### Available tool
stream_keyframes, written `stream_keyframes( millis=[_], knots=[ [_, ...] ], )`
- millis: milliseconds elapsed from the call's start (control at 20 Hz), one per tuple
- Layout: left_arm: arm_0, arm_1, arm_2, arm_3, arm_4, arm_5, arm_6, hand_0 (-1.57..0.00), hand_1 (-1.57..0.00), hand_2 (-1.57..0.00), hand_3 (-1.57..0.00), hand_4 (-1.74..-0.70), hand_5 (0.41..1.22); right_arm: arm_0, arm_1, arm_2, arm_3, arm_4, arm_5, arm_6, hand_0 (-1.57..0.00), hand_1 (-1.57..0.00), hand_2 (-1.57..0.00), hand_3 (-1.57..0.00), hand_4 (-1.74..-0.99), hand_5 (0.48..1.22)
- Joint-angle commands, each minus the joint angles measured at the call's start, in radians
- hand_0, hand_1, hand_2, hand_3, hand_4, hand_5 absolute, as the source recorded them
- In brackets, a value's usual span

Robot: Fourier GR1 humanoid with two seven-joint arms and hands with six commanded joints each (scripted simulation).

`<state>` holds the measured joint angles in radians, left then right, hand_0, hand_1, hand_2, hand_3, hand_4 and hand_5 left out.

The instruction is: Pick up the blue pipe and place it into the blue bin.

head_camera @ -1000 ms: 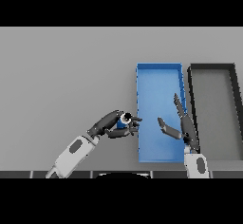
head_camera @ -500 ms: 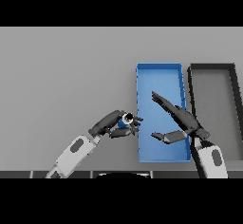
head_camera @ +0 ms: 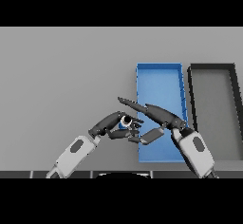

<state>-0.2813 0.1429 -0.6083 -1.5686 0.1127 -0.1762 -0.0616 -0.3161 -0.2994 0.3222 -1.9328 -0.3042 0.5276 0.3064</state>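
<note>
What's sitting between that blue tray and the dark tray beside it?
Nothing: the head view shows only a narrow strip of bare grey table between the open blue bin and the black bin.

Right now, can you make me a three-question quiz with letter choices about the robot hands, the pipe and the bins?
1. Where is the blue pipe?
A. in the blue bin
B. in the left robot hand, left of the blue bin
C. in the black bin

2. How many bins are on the table?
A. one
B. two
C. three

3. How is the right robot hand?
A. open
B. closed on the pipe
C. out of sight

Answers:
1 B: the left robot hand curls round it beside the blue bin.
2 B: blue bin plus black bin.
3 A: the right robot hand has straight fingers.
</note>
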Motion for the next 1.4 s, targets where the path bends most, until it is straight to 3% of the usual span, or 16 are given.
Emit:
stream_keyframes(
  millis=[0,250,350,400,450,500,550,600,700,800,900,1000,1150,1200,1250,1350],
  knots=[
    [0.005,0.0,-0.001,0.002,0.001,-0.003,-0.004,-1.57,-1.57,-1.57,-1.53,-1.74,1.221,-0.019,0.015,0.012,0.007,0.0,-0.002,0.011,0.0,0.0,0.0,0.0,-1.23,0.532],
    [-0.006,0.021,0.007,0.003,-0.021,-0.008,0.006,-1.57,-1.57,-1.57,-1.54,-1.74,1.221,-0.127,0.076,0.044,0.097,0.008,0.024,0.04,0.0,0.0,0.0,0.0,-1.218,0.508],
    [0.015,0.019,0.001,-0.012,0.0,-0.023,0.011,-1.57,-1.57,-1.57,-1.48,-1.74,1.221,-0.165,0.091,0.045,0.126,0.0,0.034,0.039,-0.05,-0.08,-0.1,-0.05,-1.245,0.506],
    [0.005,0.025,-0.003,-0.005,-0.036,-0.013,0.007,-1.39,-1.33,-1.32,-1.29,-1.74,1.221,-0.189,0.111,0.06,0.137,0.006,0.036,0.048,-0.18,-0.22,-0.24,-0.16,-1.294,0.509],
    [-0.02,0.053,-0.012,-0.003,-0.057,-0.024,0.061,-1.18,-1.08,-1.06,-1.03,-1.68,1.221,-0.211,0.116,0.062,0.154,0.007,0.043,0.063,-0.35,-0.38,-0.38,-0.3,-1.335,0.507],
    [-0.025,0.073,-0.025,-0.013,-0.069,-0.043,0.118,-0.99,-0.88,-0.85,-0.82,-1.55,1.221,-0.218,0.12,0.066,0.164,0.009,0.05,0.07,-0.53,-0.53,-0.53,-0.44,-1.362,0.508],
    [-0.018,0.072,-0.027,-0.016,-0.082,-0.044,0.147,-0.82,-0.71,-0.68,-0.66,-1.48,1.221,-0.217,0.126,0.079,0.173,0.022,0.065,0.051,-0.72,-0.7,-0.74,-0.63,-1.43,0.522],
    [-0.018,0.058,-0.015,-0.013,-0.09,-0.038,0.129,-0.78,-0.71,-0.69,-0.58,-1.53,1.221,-0.218,0.133,0.084,0.172,-0.004,0.069,0.038,-0.89,-0.87,-0.91,-0.77,-1.486,0.55],
    [-0.016,0.021,0.004,0.003,-0.097,-0.01,0.124,-1.06,-1.02,-0.97,-0.94,-1.61,1.221,-0.229,0.134,0.083,0.197,-0.076,0.082,0.041,-1.13,-1.12,-1.14,-0.96,-1.562,0.666],
    [0.004,0.011,0.027,-0.001,-0.061,-0.033,0.104,-1.25,-1.22,-1.12,-1.17,-1.66,1.221,-0.217,0.134,0.097,0.201,-0.116,0.073,0.011,-1.29,-1.29,-1.3,-1.18,-1.495,0.826],
    [0.013,-0.02,0.039,0.01,-0.049,-0.04,0.077,-1.36,-1.34,-1.25,-1.31,-1.69,1.221,-0.212,0.134,0.11,0.209,-0.102,0.05,-0.059,-1.39,-1.39,-1.4,-1.32,-1.452,0.968],
    [0.014,-0.026,0.052,0.004,-0.042,-0.056,0.089,-1.44,-1.43,-1.35,-1.41,-1.71,1.221,-0.228,0.103,0.128,0.199,-0.026,0.046,-0.134,-1.46,-1.45,-1.46,-1.41,-1.447,1.059],
    [0.032,-0.026,0.06,-0.013,-0.045,-0.058,0.079,-1.5,-1.5,-1.4,-1.49,-1.72,1.221,-0.231,0.075,0.155,0.183,-0.055,0.02,-0.134,-1.51,-1.51,-1.51,-1.49,-1.47,1.138],
    [0.031,-0.033,0.062,-0.01,-0.039,-0.061,0.078,-1.52,-1.51,-1.39,-1.5,-1.73,1.221,-0.238,0.076,0.156,0.19,-0.068,0.006,-0.132,-1.52,-1.52,-1.53,-1.51,-1.475,1.155],
    [0.034,-0.028,0.056,-0.016,-0.061,-0.053,0.062,-1.43,-1.35,-1.22,-1.33,-1.65,1.221,-0.235,0.069,0.154,0.194,-0.088,-0.005,-0.144,-1.53,-1.53,-1.53,-1.52,-1.48,1.168],
    [0.017,0.013,0.046,-0.01,-0.115,-0.079,0.028,-0.93,-0.87,-0.78,-0.85,-1.41,1.221,-0.24,0.064,0.159,0.19,-0.122,-0.026,-0.103,-1.55,-1.55,-1.55,-1.54,-1.487,1.187]
  ],
)
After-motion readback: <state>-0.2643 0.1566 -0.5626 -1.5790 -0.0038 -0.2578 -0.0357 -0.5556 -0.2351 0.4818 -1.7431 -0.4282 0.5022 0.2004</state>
